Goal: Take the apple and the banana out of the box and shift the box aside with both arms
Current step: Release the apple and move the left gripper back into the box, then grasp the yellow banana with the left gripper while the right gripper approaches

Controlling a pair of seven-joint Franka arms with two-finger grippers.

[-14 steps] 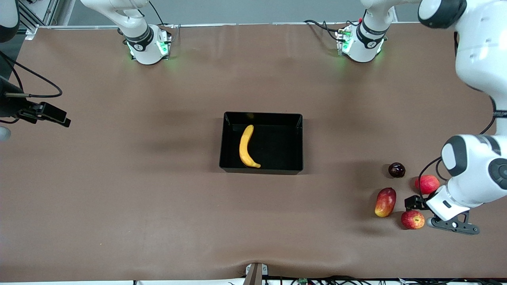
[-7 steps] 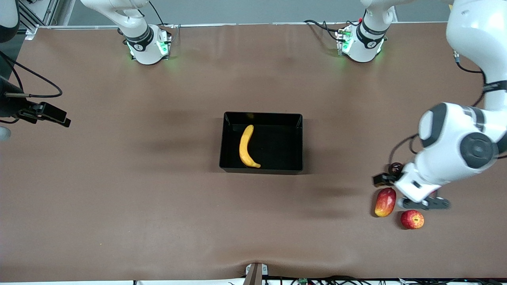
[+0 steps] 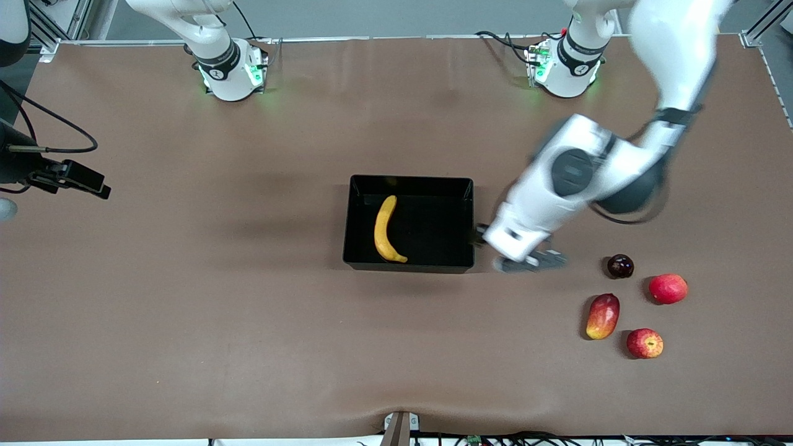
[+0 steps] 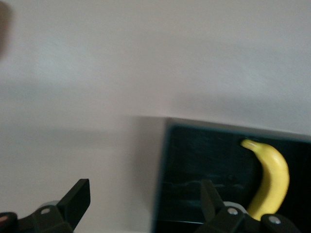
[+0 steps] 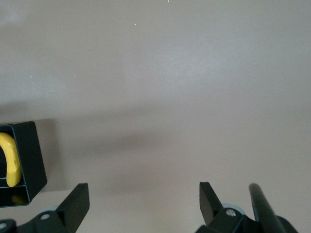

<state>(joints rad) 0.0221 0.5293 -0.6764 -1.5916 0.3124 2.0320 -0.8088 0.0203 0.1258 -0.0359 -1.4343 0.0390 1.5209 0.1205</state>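
Note:
The black box (image 3: 469, 223) sits mid-table with the yellow banana (image 3: 386, 230) lying inside it. The small red apple with yellow streaks (image 3: 644, 344) lies on the table toward the left arm's end, nearer the front camera than the other fruits. My left gripper (image 3: 508, 251) is open and empty, above the box's wall at the left arm's end. In the left wrist view (image 4: 143, 194) one finger is over the table and the other over the box (image 4: 167, 170), with the banana (image 4: 272, 179) in sight. My right gripper (image 3: 68, 176) waits open and empty at the right arm's end of the table (image 5: 143, 194).
A red-yellow mango (image 3: 603, 316), a plain red round fruit (image 3: 668, 288) and a small dark round fruit (image 3: 620, 266) lie beside the apple. The right wrist view shows the box's corner (image 5: 24, 160) with the banana (image 5: 10, 162).
My left arm has swung away from the fruit cluster to the box's end, its gripper empty. The apple stays on the table. The right arm has not moved.

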